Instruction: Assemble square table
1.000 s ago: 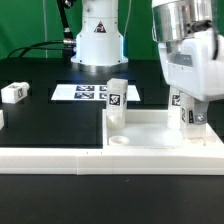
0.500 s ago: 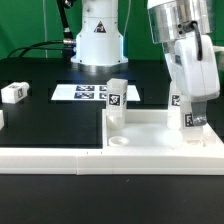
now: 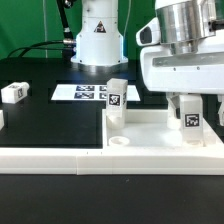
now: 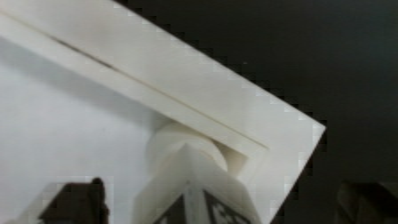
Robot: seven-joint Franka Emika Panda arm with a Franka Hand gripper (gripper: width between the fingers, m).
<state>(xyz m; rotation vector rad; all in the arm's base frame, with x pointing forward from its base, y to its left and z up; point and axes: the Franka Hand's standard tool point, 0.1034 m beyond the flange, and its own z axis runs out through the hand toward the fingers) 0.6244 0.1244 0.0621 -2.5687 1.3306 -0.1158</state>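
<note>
Clock bearings are read on the exterior view, with twelve o'clock at the far side of the table (image 3: 50, 125).

- loose leg (image 3: 13, 92): short white block with a black-and-white tag. It lies on the black surface at the exterior view's left, about ten o'clock from the tabletop slab and well apart from it.
- border bar (image 3: 45, 158): long and white, lying along the near edge and running up to the slab's near-left corner.
- marker board (image 3: 88, 92): flat, just in front of the robot base (image 3: 98, 35), about eleven o'clock from the slab.
- middle leg (image 3: 117, 97): stands upright at the slab's far-left corner, tag towards the camera.
- tabletop slab (image 3: 150, 128): recessed face up, lying at the near right. An open corner hole (image 3: 118, 141) sits at six o'clock from the middle leg.
- corner leg (image 3: 191, 118): upright on the slab, three o'clock from the middle leg, tag towards the camera. The wrist view shows it just inside the rim corner.
- gripper (image 3: 190, 104): directly above the corner leg, with its fingers reaching down either side. In the wrist view the dark fingertips (image 4: 80, 200) flank the leg. Whether the pads press it cannot be told.
</note>
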